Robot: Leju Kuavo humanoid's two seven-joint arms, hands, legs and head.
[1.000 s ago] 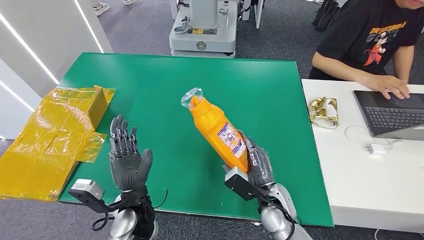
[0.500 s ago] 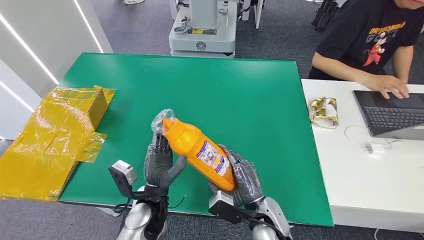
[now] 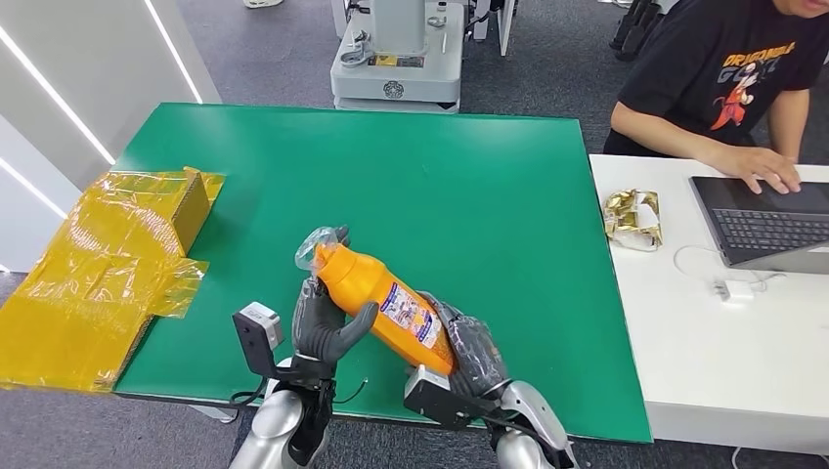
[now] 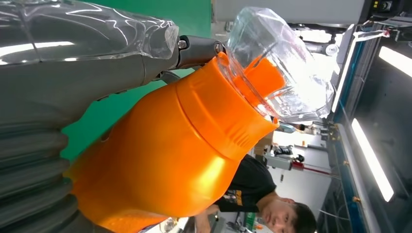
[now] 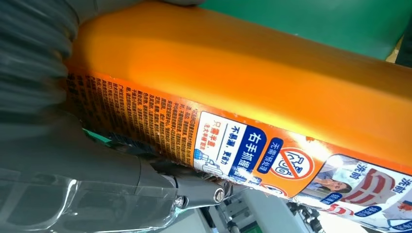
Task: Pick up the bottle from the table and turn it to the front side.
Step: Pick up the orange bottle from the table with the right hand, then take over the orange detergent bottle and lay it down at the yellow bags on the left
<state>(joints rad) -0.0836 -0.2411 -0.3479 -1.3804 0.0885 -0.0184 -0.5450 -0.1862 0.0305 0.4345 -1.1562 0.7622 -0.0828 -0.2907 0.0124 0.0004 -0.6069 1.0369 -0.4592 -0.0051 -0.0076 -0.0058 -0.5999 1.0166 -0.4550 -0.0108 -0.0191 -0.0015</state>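
Note:
An orange bottle with a clear cap and a printed label is held tilted above the near edge of the green table, cap toward the left. My right hand grips its lower end, and the label with small print faces the right wrist camera. My left hand is open against the bottle's upper body just below the cap, thumb reaching across the front. In the left wrist view the orange shoulder and clear cap sit beside my grey thumb.
A yellow box wrapped in yellow film lies on the table's left edge. A person sits at the white table on the right with a laptop; a crumpled gold wrapper lies near it. A grey machine base stands beyond the table.
The right hand swung the bottle left and down toward me. The left hand, still open, moved right and came against the bottle below the cap.

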